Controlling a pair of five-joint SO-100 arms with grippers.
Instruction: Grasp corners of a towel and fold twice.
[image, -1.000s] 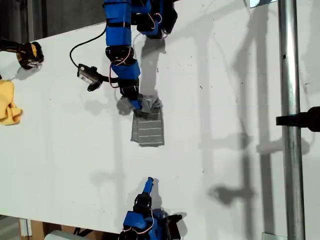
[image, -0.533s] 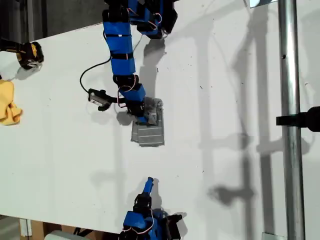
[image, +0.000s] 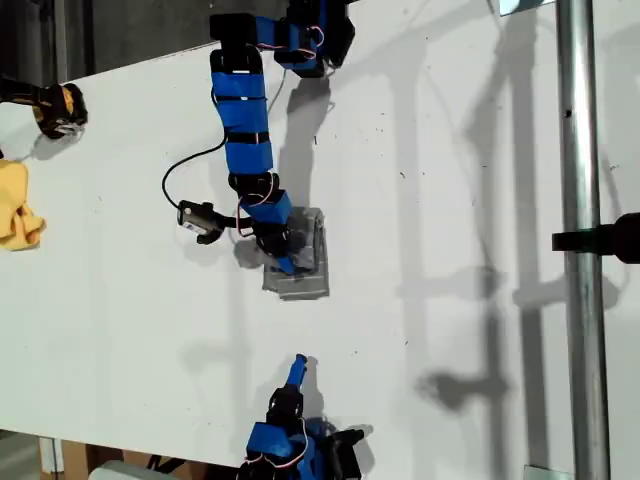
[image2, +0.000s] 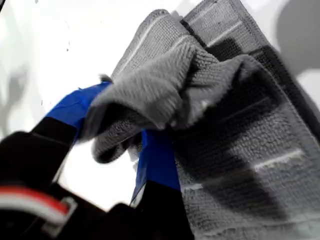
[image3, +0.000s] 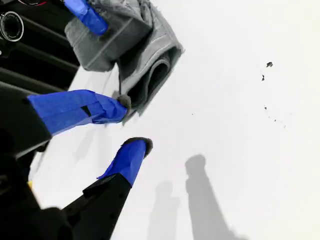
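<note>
Exterior view, left to right. Crumpled yellow cloth (image: 18, 218) at the left edge of the white tabletop (image: 460, 200), well apart from everything else. Near the middle: grey striped towel (image: 298, 262), folded into a small bundle and lying flat. My first pincer (image: 284, 262) reaches down onto it; in the first wrist view a bunched fold of towel (image2: 210, 115) is clamped between the blue fingers (image2: 157, 160). My second pincer (image: 298, 368) sits near the bottom edge, apart from the towel, its fingers (image3: 127, 160) parted and holding nothing. Vertical metal pole (image: 578, 240) at right.
</note>
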